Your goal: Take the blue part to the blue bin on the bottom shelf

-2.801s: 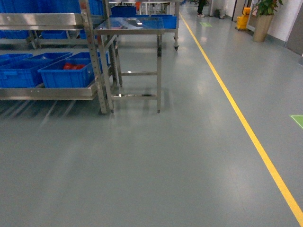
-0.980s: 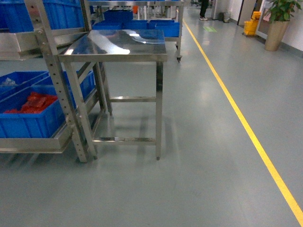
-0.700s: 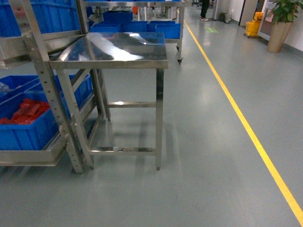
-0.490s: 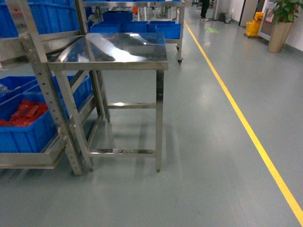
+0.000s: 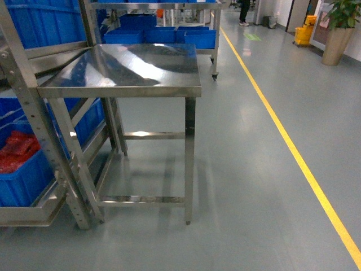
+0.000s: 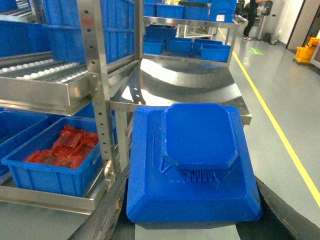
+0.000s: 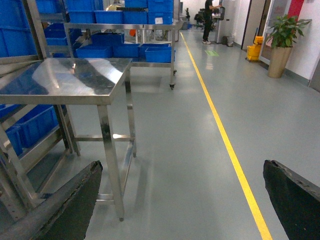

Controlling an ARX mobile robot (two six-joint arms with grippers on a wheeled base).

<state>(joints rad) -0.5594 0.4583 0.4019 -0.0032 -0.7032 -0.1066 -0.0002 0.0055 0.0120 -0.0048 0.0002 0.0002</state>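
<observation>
- While the base rolls in beside the steel rack (image 5: pixel 39 121), the job, as I read it, is to line up square to the bottom shelf, so the approach wants to stay slow and finish with the low blue bins (image 6: pixel 50 172) within reach of the left arm
- Steel table (image 5: pixel 127 68) sits right ahead in the head view, hard against the rack, so I'd keep well off its legs while turning in
- Blue part (image 6: pixel 192 160) fills the left wrist view, a broad stepped slab lying close under the camera, right between the left gripper's dark fingers (image 6: pixel 107 220); they sit at its edges, so it looks gripped, though contact isn't clearly visible
- Right gripper (image 7: pixel 185 200) hangs spread wide with nothing between its fingers, only floor below
- One low bin holds red pieces (image 6: pixel 65 147), so that's not the target; pick an empty blue one
</observation>
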